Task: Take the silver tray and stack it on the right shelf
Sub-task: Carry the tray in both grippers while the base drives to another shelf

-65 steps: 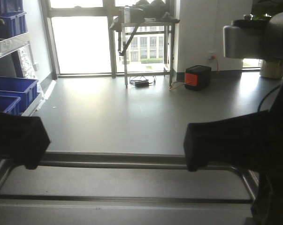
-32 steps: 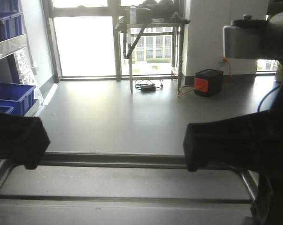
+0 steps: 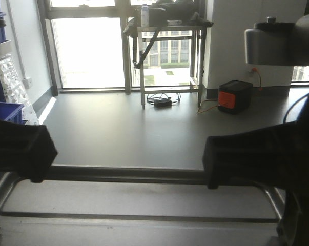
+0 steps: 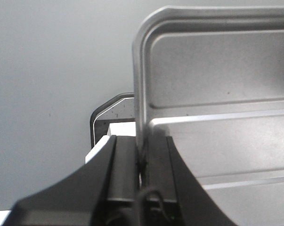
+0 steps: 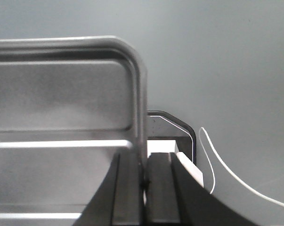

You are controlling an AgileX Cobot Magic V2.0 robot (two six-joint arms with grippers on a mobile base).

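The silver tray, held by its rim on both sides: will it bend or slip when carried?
Probably stiff: the silver tray is metal, with a raised rim and ridges across its floor. It may slip, since the left gripper and right gripper pinch only a thin, smooth rim. It seems light: its visible floor is bare.

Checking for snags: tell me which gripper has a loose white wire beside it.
The right gripper: a thin white wire curves beside it in its wrist view. The left gripper, likewise shut on the rim of the silver tray, shows none.
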